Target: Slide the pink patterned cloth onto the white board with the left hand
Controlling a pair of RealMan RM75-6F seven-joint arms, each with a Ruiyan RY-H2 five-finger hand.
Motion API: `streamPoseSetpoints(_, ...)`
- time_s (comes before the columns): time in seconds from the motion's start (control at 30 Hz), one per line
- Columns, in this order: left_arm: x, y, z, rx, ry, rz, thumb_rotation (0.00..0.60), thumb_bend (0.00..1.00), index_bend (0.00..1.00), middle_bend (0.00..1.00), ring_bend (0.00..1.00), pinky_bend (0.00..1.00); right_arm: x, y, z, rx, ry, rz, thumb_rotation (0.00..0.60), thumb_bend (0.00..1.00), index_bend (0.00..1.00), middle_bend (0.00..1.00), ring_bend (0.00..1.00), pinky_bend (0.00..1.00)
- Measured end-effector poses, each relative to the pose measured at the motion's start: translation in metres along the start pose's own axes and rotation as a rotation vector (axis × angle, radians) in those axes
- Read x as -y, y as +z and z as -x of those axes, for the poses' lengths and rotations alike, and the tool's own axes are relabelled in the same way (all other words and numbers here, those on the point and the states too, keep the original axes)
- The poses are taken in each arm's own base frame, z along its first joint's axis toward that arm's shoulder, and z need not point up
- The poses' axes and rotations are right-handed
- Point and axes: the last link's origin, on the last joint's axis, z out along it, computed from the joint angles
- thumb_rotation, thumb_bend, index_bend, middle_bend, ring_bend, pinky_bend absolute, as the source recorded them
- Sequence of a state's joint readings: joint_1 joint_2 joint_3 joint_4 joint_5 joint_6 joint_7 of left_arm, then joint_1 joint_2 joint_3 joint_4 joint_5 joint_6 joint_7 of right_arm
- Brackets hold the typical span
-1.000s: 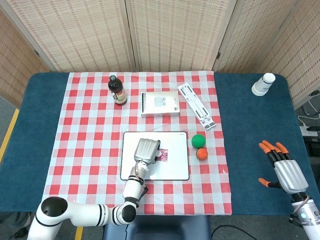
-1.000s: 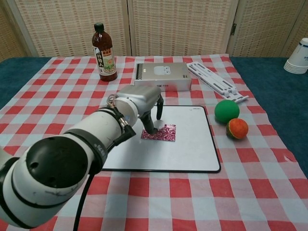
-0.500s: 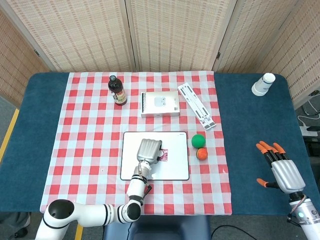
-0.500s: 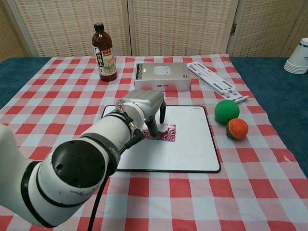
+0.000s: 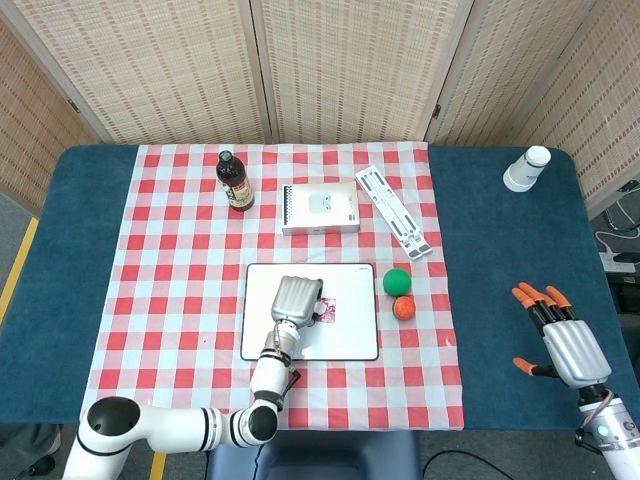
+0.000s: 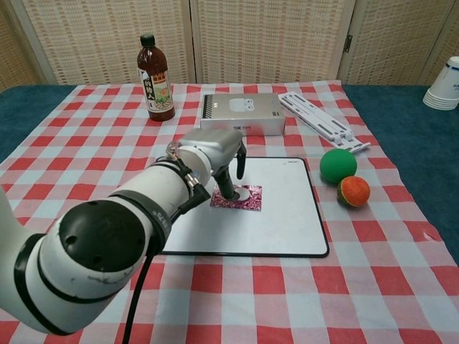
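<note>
- Now the small pink patterned cloth (image 6: pixel 237 197) lies flat on the white board with a black rim (image 6: pixel 287 215), at about the board's middle.
- From the left the left hand (image 6: pixel 215 154) reaches over the board, and its dark fingertips (image 6: pixel 228 188) hold a small white disc down on the cloth; the fingers point downward, close together.
- In the head view the same left hand (image 5: pixel 297 298) covers most of the cloth (image 5: pixel 327 311), so that only the cloth's right edge shows.
- Under the board a red-and-white checked tablecloth (image 5: pixel 170 270) spreads over the blue table (image 5: pixel 500 260).
- Just right of the board sit a green ball (image 6: pixel 338 165) and, nearer, an orange ball (image 6: pixel 353 190), touching each other.
- Beyond the board's far edge lies a white boxed item with a ribbed left side (image 6: pixel 242 112).
- To the right of that box a white folding stand (image 6: pixel 320 130) lies flat at a slant.
- At the far left of the checked tablecloth a dark bottle with a black cap and a white and green label (image 6: pixel 155 70) stands upright.
- On the blue surface at the far right stands an upturned stack of white paper cups (image 5: pixel 526 168).
- Well apart from all of it, at the near right, the right hand (image 5: pixel 562 335) is over the blue table with its orange-tipped fingers spread and nothing in it.
</note>
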State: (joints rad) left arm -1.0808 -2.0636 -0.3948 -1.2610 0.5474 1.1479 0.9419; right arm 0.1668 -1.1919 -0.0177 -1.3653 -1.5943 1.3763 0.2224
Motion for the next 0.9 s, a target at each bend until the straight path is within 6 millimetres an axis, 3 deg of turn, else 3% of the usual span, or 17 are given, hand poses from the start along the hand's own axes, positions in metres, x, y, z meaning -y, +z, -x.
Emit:
streamPoseSetpoints(0.37,0.018,-0.007,-0.019,-0.038,0.023,-0.024,0.6,0.24,0.48,1.0,1.0,0.98,-0.002,0.001,-0.001,0.001,0.005,0.004,0.6,0.0,0.0,0.0,0.0,0.0)
streamPoseSetpoints(0.53,0.054,-0.021,-0.045,-0.101,0.037,-0.06,0.6,0.24,0.46,0.93,0.95,0.95,0.0,0.0,-0.001,0.004,0.006,-0.007,0.6,0.0,0.0,0.0,0.0,0.0)
streamPoseSetpoints(0.6,0.078,-0.029,-0.053,-0.125,0.04,-0.069,0.6,0.23,0.32,0.77,0.8,0.85,0.002,-0.001,-0.001,0.005,0.004,-0.017,0.6,0.0,0.0,0.0,0.0,0.0)
streamPoseSetpoints(0.63,0.088,-0.032,-0.055,-0.133,0.038,-0.068,0.6,0.22,0.21,0.63,0.67,0.75,0.002,-0.002,-0.001,0.006,0.002,-0.021,0.6,0.0,0.0,0.0,0.0,0.0)
streamPoseSetpoints(0.67,0.098,-0.035,-0.057,-0.14,0.035,-0.064,0.6,0.21,0.1,0.44,0.48,0.59,0.003,-0.002,0.0,0.007,0.001,-0.026,0.6,0.0,0.0,0.0,0.0,0.0)
streamPoseSetpoints(0.77,0.127,-0.049,-0.059,-0.171,0.025,-0.028,0.6,0.17,0.0,0.06,0.07,0.24,0.006,-0.006,0.001,0.006,-0.001,-0.043,0.6,0.0,0.0,0.0,0.0,0.0)
streamPoseSetpoints(0.8,0.135,-0.056,-0.056,-0.186,0.029,-0.005,0.6,0.16,0.0,0.01,0.01,0.15,0.007,-0.007,0.001,0.005,-0.001,-0.051,0.6,0.0,0.0,0.0,0.0,0.0)
streamPoseSetpoints(0.9,0.154,-0.079,-0.045,-0.226,0.057,0.053,0.6,0.15,0.0,0.0,0.0,0.04,0.01,-0.009,0.002,0.007,-0.003,-0.065,0.6,0.0,0.0,0.0,0.0,0.0)
